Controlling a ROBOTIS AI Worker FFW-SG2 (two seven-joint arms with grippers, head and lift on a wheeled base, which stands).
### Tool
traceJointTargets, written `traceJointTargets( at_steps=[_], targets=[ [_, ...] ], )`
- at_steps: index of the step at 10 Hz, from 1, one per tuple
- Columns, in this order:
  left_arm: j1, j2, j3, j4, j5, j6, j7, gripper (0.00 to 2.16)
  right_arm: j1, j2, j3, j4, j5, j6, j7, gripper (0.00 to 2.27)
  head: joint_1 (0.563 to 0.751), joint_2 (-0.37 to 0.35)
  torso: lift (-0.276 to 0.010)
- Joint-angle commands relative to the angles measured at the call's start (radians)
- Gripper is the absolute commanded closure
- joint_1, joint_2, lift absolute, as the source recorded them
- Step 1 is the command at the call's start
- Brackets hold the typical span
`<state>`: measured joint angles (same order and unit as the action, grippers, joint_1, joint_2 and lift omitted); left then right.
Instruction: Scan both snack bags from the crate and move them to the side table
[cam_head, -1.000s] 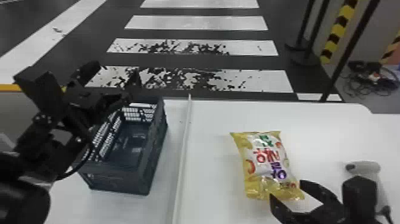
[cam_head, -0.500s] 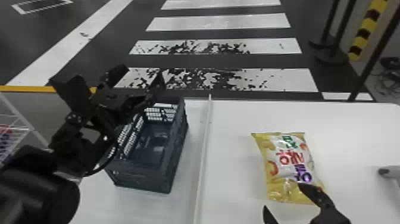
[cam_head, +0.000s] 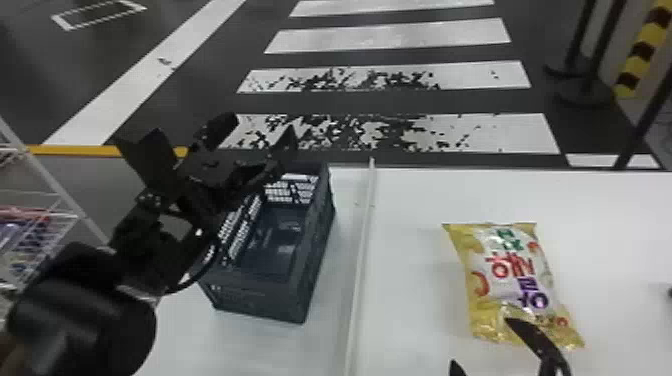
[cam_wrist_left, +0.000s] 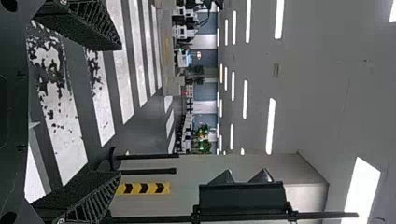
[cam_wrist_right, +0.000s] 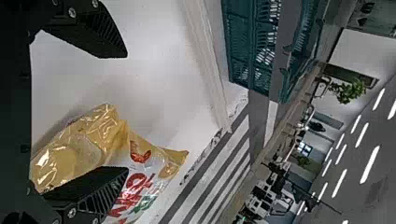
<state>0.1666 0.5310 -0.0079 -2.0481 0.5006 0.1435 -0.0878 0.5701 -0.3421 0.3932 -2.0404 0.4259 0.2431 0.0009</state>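
Snack bag (cam_head: 510, 280), lower right on the surface (cam_head: 410, 310), is partly hidden by the right gripper (cam_head: 484, 345), its jaws parted and empty. Likely light, soft, slippery, crushable inside: best pinched gently across the middle. The head view's bottom edge crops that gripper; leftward, the left gripper (cam_wrist_left: 120, 111), also spread and empty, masks part of the crate (cam_head: 255, 300).

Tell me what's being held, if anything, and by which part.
Nothing is held: the left claw and right claw are both open, and the snack bag lies on the table.
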Motion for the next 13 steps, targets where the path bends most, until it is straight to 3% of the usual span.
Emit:
traceJointTargets(
  at_steps=[1, 6, 9, 10, 12, 13],
  targets=[
    [0.002, 0.003, 0.0, -0.003, 0.003, 0.0, -0.001, 0.03, -0.042, -0.015, 0.05, 0.057, 0.053, 0.005, -0.035, 0.14, 0.695, 0.19, -0.095],
    [0.007, 0.006, 0.0, -0.001, 0.006, 0.0, -0.018, 0.03, -0.182, -0.04, 0.125, 0.206, 0.083, 0.017, -0.093, 0.22, 0.695, 0.188, -0.095],
    [0.016, 0.009, 0.016, 0.0, 0.012, 0.0, -0.024, 0.03, -0.24, -0.049, 0.144, 0.253, 0.079, 0.02, -0.111, 0.43, 0.695, 0.182, -0.095],
    [0.016, 0.009, 0.017, -0.001, 0.012, 0.0, -0.029, 0.03, -0.249, -0.057, 0.144, 0.266, 0.073, 0.017, -0.127, 0.81, 0.695, 0.181, -0.095],
    [0.017, 0.009, 0.023, 0.0, 0.021, 0.0, -0.046, 0.03, -0.251, -0.064, 0.153, 0.273, 0.067, 0.011, -0.188, 1.97, 0.695, 0.164, -0.095],
    [0.014, 0.009, 0.023, 0.0, 0.024, 0.0, -0.047, 0.03, -0.248, -0.064, 0.156, 0.261, 0.071, 0.02, -0.191, 1.98, 0.695, 0.16, -0.095]
  ],
)
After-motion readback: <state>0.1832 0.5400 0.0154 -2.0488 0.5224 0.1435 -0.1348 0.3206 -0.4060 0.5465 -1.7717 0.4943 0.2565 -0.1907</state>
